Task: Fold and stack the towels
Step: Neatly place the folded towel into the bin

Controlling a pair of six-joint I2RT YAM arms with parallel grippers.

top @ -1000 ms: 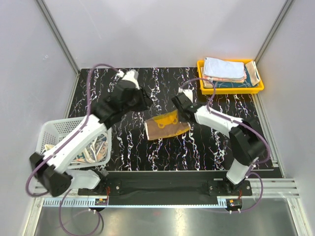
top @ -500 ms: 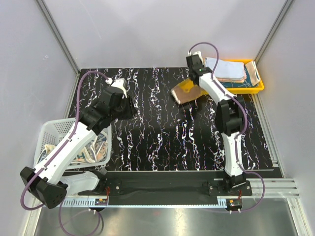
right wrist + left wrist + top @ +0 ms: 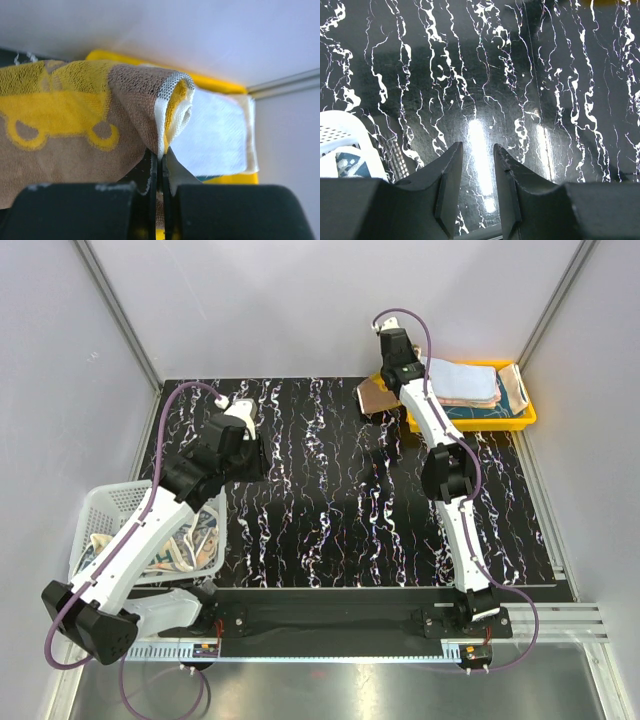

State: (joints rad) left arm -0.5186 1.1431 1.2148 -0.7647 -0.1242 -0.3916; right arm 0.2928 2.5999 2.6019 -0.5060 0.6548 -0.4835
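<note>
Presently grips the brown towel [image 3: 75, 115] in the right jaws, clenched tight on a white-hemmed folded edge. Holds it lifted at the far right of the counter [image 3: 330, 500], just beside the left end of the yellow tray [image 3: 520, 421]; cannot tell from above whether cloth touches rim. Shows a yellow car-like figure on the brown pile in the right wrist view. Stretches the right arm [image 3: 447, 465] almost straight from its base to the far edge, wrist covering the tray's far-left corner.

Finds a stack of folded towels [image 3: 458, 380] in the tray: pale white-blue on top, pinkish layers beneath, teal at the bottom, a beige piece leaning along the right wall. Places the stack's white top directly behind the held towel in the right wrist view, with the yellow rim beyond.

Hovers the left jaws over the counter's black marbled surface at the left side, parted, with nothing between them. Catches a corner of the white mesh basket [image 3: 340, 135] at lower left of the left wrist view. Sets that basket at the near-left of the counter, with crumpled towels [image 3: 190, 545] inside, patterned ones among them. Lays the left arm [image 3: 150, 530] across the basket's right half, hiding part of its contents.
</note>
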